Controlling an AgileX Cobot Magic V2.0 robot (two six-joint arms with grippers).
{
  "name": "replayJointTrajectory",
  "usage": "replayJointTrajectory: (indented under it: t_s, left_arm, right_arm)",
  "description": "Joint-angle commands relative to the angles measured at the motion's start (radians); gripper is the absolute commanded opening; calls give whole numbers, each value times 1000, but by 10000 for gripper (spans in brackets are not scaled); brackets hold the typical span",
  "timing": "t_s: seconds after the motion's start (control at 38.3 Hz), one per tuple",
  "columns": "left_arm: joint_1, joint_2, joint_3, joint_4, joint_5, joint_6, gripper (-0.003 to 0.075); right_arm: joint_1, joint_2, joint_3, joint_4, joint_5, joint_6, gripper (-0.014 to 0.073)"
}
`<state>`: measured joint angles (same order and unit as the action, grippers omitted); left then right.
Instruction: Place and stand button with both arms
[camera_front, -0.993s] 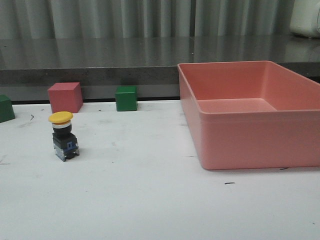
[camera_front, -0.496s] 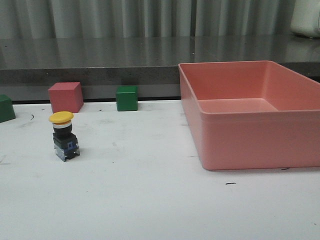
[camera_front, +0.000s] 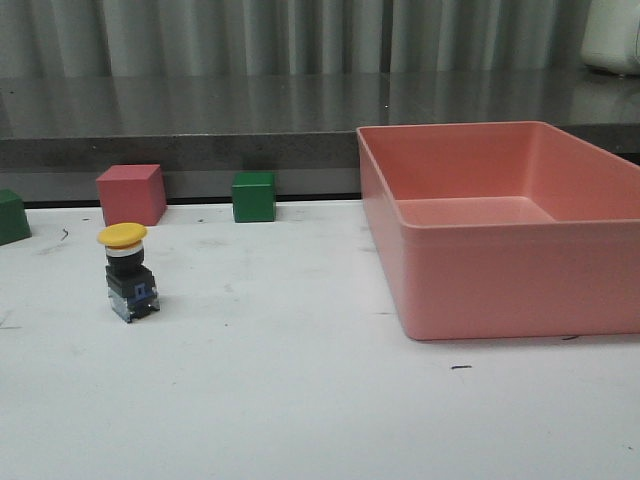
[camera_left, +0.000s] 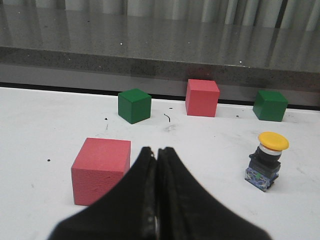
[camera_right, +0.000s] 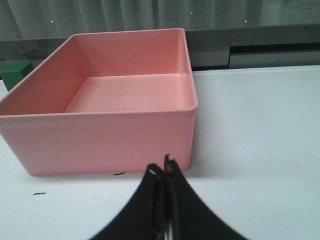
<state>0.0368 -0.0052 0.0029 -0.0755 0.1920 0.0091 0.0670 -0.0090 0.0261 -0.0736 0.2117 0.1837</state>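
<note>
A small push-button (camera_front: 128, 275) stands upright on the white desk (camera_front: 300, 400), on its left side, in front of a pink cube (camera_front: 130, 194) and well apart from the large pink bin (camera_front: 500, 225) on the right. Its yellow cap points straight up and its long axis runs vertical, from the bluish base on the desk through the black body and white collar to the cap; the body appears turned slightly, one corner toward the front camera.

It looks like a rigid, light piece of hard plastic, likely smooth and a little slippery on the cap, and top-heavy enough to tip if nudged high. The flat sides of the black body seem the safest place to take hold; the rounded cap would probably slide out of a pinch.

The left end effector (camera_left: 157, 165) is clenched, fingers pressed together with nothing between them, hovering near a second pink cube (camera_left: 101, 170), with the button off to one side. The right end effector (camera_right: 164, 175) is likewise clenched and empty, facing the bin. Neither arm shows in the front view. With the button already standing, the task looks essentially done.
</note>
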Motion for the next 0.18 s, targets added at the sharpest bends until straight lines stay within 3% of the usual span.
replayJointTrajectory:
  t_s: [0.0,0.16]
  left_arm:
    - [0,-23,8,-10,-85,1,-20]
    - [0,-23,8,-10,-85,1,-20]
  right_arm:
    - [-5,-19,-3,2,-75,-8,-70]
    - [-5,-19,-3,2,-75,-8,-70]
